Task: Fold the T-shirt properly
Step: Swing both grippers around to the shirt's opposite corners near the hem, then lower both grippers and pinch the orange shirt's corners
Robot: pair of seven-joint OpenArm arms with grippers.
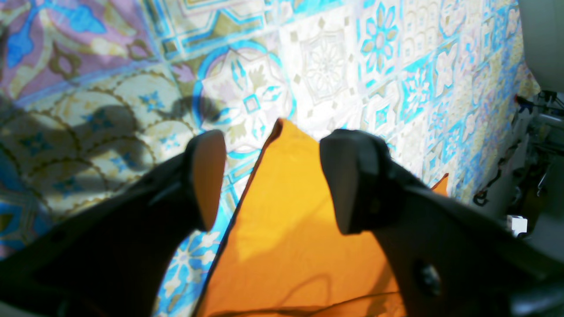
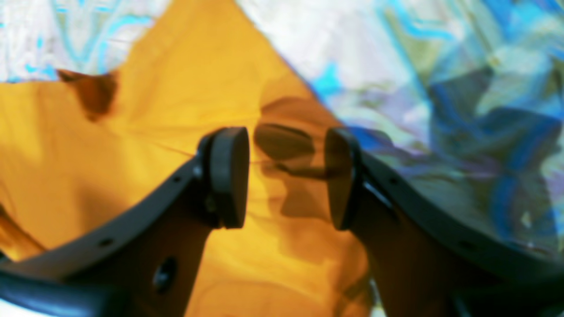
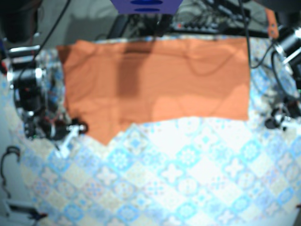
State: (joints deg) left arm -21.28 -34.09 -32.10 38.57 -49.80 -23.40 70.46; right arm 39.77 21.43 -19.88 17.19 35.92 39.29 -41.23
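The tile-patterned bench [image 3: 188,179] carries an orange T-shirt [image 3: 155,80] spread across the frame's upper half, with the left claw [image 1: 275,180] and right claw [image 2: 285,176] both released above its fabric.

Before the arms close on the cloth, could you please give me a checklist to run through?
1. Left gripper open: ok.
2. Right gripper open: ok.
3. T-shirt corner centred in left gripper: ok.
4. Right gripper above T-shirt edge: ok.
5. Either gripper touching the fabric: cannot tell.
6. T-shirt near edge straight: not ok, a pointed flap juts out.
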